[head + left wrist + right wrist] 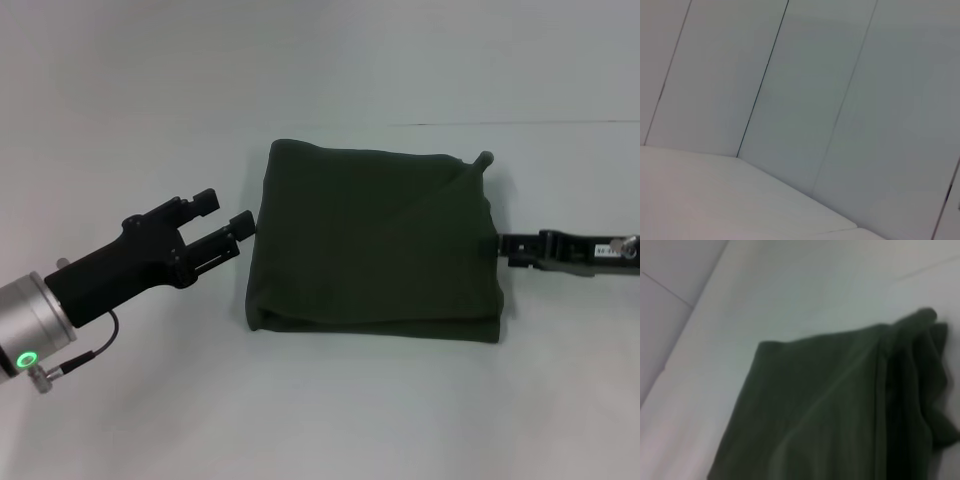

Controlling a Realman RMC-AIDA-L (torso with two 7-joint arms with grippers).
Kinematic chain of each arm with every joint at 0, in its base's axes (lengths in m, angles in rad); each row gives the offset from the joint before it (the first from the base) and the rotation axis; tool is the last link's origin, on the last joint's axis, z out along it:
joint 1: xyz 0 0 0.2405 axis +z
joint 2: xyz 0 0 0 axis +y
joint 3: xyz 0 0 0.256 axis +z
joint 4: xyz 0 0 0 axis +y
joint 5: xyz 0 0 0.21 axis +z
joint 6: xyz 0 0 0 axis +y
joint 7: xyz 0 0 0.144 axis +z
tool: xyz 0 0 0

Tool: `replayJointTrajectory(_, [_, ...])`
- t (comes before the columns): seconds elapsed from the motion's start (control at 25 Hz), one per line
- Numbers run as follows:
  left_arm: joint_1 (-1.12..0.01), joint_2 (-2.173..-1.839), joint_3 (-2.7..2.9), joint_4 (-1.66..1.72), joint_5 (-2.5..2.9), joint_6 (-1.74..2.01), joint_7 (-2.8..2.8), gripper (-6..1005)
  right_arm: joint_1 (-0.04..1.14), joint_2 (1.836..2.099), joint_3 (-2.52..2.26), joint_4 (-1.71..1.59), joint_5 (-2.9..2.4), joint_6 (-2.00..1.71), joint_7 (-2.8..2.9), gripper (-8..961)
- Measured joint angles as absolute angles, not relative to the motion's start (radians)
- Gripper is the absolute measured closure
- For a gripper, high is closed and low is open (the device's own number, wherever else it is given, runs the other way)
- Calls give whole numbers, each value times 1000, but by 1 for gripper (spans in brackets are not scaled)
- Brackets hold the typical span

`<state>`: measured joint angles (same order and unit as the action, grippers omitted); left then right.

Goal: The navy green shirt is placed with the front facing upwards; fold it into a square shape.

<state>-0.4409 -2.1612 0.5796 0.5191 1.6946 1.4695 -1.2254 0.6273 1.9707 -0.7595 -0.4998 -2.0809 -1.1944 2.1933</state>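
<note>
The navy green shirt (370, 245) lies folded into a rough square in the middle of the white table, plain side up, with a diagonal crease and a small tip of cloth sticking out at its far right corner. The right wrist view shows the shirt (830, 415) close up, with bunched layers along one edge. My left gripper (226, 212) is open just off the shirt's left edge, holding nothing. My right gripper (500, 246) reaches in from the right, slanting down toward the table, and meets the shirt's right edge.
The white table (320, 420) runs on all sides of the shirt. A faint seam (560, 124) crosses it at the far right. The left wrist view shows only pale wall panels (805, 90) and a strip of table (715, 200).
</note>
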Motion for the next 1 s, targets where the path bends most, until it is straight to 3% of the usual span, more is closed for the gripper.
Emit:
replayJointTrajectory(0.64, [-420, -2154, 590, 529, 1722, 1487, -1218, 275, 632, 2019, -761, -491, -2115, -1197, 2165, 222])
replayJointTrajectory(1.0, [-401, -2134, 585, 627, 1890, 1664, -1224, 275, 639, 2020, -784, -498, -2115, -1233, 2150, 365])
